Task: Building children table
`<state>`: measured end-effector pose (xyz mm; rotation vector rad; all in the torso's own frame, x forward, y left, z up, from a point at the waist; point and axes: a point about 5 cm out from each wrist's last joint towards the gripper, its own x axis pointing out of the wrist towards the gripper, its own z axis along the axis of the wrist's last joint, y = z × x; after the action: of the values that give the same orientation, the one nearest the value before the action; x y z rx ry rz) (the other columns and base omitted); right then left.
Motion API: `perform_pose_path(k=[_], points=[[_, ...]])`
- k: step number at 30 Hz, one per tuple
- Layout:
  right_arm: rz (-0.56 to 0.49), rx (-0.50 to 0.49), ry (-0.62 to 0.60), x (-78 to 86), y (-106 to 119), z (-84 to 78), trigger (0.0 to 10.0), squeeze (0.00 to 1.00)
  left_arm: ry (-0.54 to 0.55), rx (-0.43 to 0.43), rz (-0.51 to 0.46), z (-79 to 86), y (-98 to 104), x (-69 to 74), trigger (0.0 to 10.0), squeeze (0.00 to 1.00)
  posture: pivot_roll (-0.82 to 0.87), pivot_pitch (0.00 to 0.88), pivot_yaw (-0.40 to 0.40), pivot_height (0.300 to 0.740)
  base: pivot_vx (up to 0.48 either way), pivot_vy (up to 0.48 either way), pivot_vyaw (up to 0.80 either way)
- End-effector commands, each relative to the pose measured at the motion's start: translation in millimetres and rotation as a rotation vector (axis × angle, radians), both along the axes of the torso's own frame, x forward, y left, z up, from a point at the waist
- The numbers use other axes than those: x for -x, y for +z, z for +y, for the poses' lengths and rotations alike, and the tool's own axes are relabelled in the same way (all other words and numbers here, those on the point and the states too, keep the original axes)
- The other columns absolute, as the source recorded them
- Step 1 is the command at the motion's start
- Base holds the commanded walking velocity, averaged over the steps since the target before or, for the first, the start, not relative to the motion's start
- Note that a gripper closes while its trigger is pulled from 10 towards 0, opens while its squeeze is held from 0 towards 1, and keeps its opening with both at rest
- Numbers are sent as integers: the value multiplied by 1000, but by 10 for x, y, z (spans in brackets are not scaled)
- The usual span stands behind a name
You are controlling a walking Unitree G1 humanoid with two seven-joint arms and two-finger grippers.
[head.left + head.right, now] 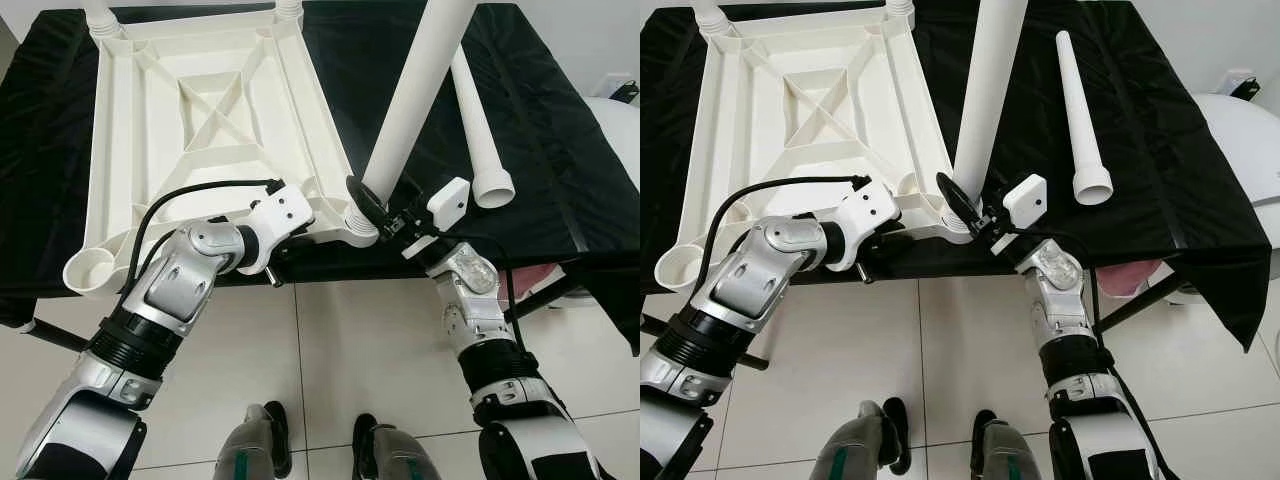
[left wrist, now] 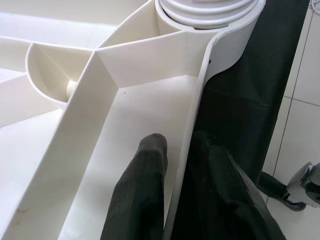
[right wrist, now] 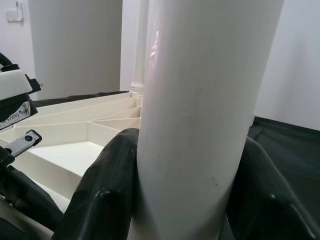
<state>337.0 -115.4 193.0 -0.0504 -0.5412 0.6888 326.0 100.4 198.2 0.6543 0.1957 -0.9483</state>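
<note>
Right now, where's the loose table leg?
The loose leg lies flat on the black cloth, on the robot's right, beside the upright leg held by the right hand.

We seem to be in a plain indoor room with a pale tiled floor (image 1: 330, 340) and bare white walls (image 3: 75, 45). A work table draped in black cloth (image 1: 1160, 150) stands on the tiles, suggesting a test or demonstration space rather than a furnished home.

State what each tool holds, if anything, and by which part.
The right tool grips the upright leg near its lower end. The left tool pinches the near rim of the upturned tabletop beside that corner socket.
</note>
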Motion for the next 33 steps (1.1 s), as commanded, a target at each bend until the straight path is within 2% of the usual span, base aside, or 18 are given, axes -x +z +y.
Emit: perform_pose_path(k=[1, 33], points=[[152, 33, -43, 11, -319, -57, 10000, 0, -93, 11, -43, -140, 115, 49, 10000, 0, -75, 219, 5, 740, 0, 0, 0], [161, 3, -196, 52, -317, -6, 10000, 0, -97, 21, -50, -168, 124, 64, 10000, 0, -74, 199, 0, 740, 0, 0, 0]])
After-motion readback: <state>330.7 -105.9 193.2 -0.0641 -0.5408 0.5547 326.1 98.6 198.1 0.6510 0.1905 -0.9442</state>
